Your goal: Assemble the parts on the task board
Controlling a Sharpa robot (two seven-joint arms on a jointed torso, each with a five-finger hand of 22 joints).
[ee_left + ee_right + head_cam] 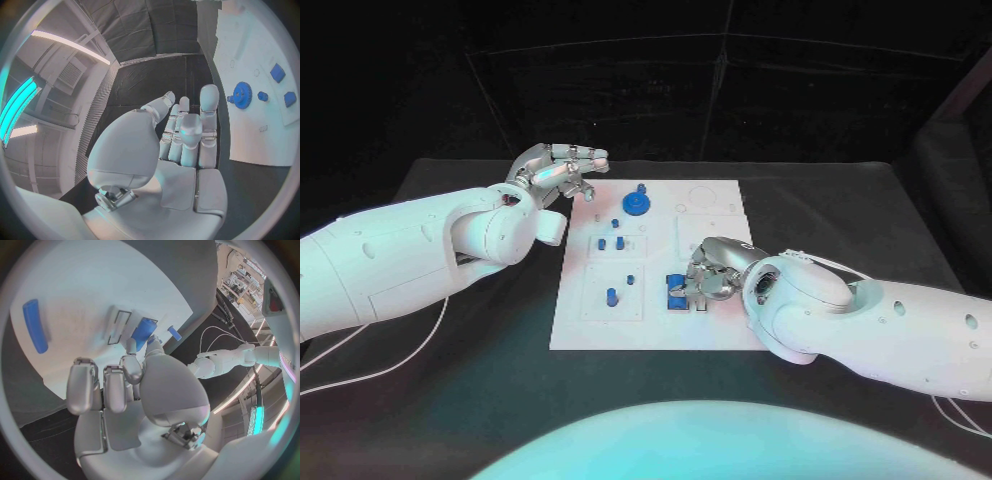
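Partly right robot hand (711,272) over blue part (678,291)

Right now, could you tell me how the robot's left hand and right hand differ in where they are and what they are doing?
The left hand is off the task board, beside its far left corner, holding nothing; the right hand is over the board's near right part, fingers at a blue part. Both are silver hands on white arms.

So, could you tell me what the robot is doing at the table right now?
It is assembling small blue parts on the white task board. The right hand is on the board, fingertips at a blue block part. The left hand is held off the board's far left corner, holding nothing, near the blue gear.
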